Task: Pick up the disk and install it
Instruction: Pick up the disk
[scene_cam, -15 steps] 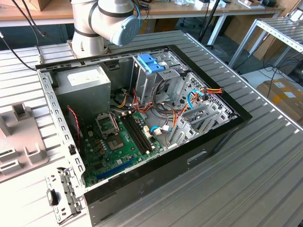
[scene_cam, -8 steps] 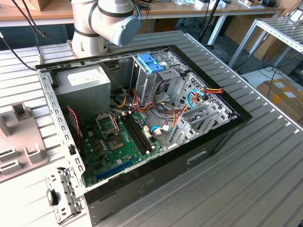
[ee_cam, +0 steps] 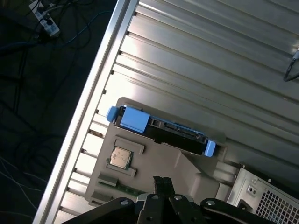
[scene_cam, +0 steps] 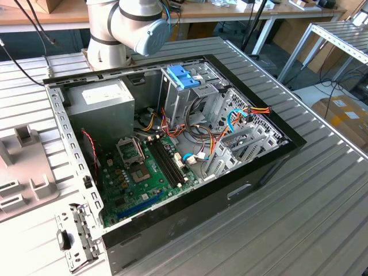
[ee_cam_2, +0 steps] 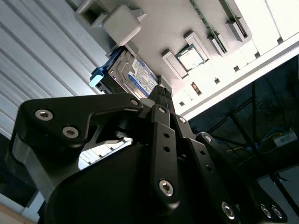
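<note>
Disk (ee_cam: 161,131) (ee_cam_2: 136,76) sits in a slot along one edge of a grey tray (ee_cam: 154,168) (ee_cam_2: 163,28) (scene_cam: 43,201). It looks to be standing on its long edge and slightly tilted, hard to be sure. Its white label with the blue band shows in the second wrist view. Blue side rails (ee_cam: 134,119) cap both ends of the disk. A processor chip (ee_cam: 122,157) (ee_cam_2: 190,57) lies flat in a recess of the same tray, near the disk but apart from it. The tray lies on the ribbed metal worktop (ee_cam: 210,56) (scene_cam: 322,201), close to the worktop's edge, with dark floor and cables past that edge. Gripper (ee_cam: 162,181) (ee_cam_2: 161,89) hangs over the tray, tips pointed toward the disk and not touching it. The claw is narrow, fingertips pressed together with nothing between them. Open computer case (scene_cam: 190,195) rests in the middle of the worktop, beside the tray. Inside it are a grey power-supply box (scene_cam: 106,100), a drive cage (scene_cam: 183,80) with blue clips, and a green motherboard (scene_cam: 144,172). The arm (scene_cam: 132,23) stands at the worktop's far edge behind the case.
</note>
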